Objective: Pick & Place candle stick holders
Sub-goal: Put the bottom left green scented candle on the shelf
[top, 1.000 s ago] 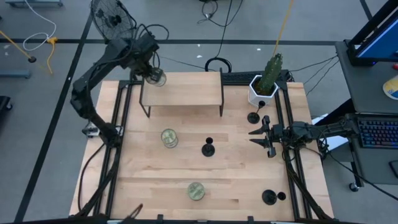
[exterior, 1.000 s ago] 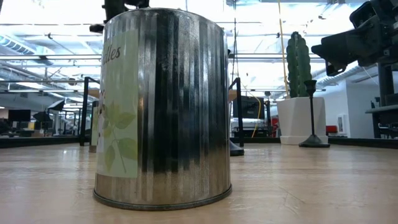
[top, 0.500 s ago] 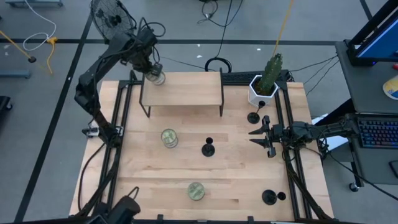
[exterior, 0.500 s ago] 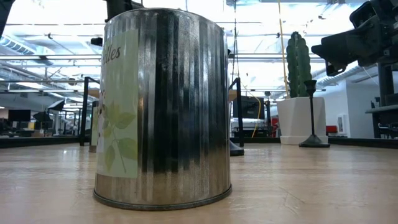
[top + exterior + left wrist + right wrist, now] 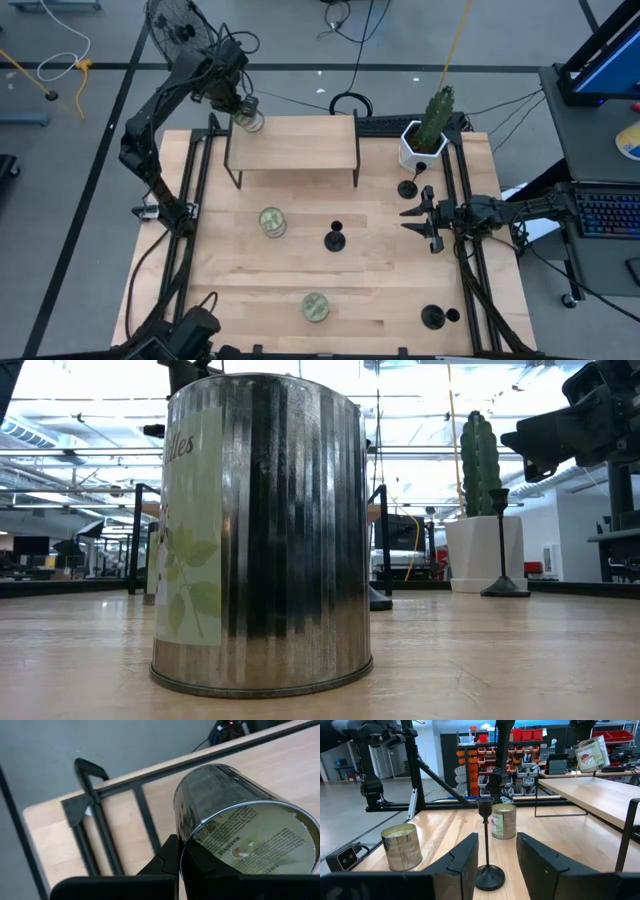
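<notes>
I count one wooden table [image 5: 380,290] under both arms, and on its far half one raised wooden shelf [image 5: 292,142] on black legs. Near the far right corner stands one white pot [image 5: 417,150] with a single cactus [image 5: 437,113] in it.

Jars come next: I see three. One jar [image 5: 271,222] stands left of centre, a second jar [image 5: 315,307] sits near the front edge and fills most of the low view, and a third jar [image 5: 248,122] is tilted in my left gripper [image 5: 232,100], over the shelf's far left corner. From the left wrist view its fingers are closed on that jar's rim, with the printed label inside its open top facing the camera.

Candle stick holders: three, all black, all standing on the table. The centre holder [image 5: 335,239] stands between the two resting jars and the right arm. The far holder [image 5: 407,188] stands just in front of the white pot. The near holder [image 5: 433,317] stands by the front right corner, beside the frame rail.

My right gripper [image 5: 418,219] hovers at the table's right side, fingers parted and gripping nothing, pointing toward the centre holder. In the right wrist view that holder's stem shows upright between the two fingers, apart from both.
</notes>
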{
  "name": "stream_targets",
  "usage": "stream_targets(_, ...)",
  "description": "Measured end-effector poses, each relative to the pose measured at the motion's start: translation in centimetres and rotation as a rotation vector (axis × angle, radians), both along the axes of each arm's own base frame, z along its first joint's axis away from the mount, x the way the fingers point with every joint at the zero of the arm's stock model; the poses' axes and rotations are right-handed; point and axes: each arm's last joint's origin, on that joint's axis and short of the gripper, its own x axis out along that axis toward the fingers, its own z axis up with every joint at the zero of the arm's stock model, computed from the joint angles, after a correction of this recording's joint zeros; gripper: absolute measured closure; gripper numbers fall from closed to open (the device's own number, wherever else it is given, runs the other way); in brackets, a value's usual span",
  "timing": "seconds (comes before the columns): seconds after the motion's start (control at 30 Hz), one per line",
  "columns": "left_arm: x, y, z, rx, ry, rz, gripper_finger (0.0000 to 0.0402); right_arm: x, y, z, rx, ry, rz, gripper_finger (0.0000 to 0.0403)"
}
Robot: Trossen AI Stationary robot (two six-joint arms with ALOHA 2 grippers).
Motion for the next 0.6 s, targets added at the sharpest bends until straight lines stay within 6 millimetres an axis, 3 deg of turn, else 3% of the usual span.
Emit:
stream_targets(0.37, 0.1, 0.3, 0.0, 0.021, -0.016, 0.008, 0.0401, 0.0, 0.0, 0.0, 0.0, 0.0, 0.0, 0.0277)
stream_targets(0.6, 0.9, 0.9, -1.4, -0.039, 0.026, -0.005, 0.0401, 0.0, 0.0, 0.0, 0.0, 0.0, 0.0, 0.0277)
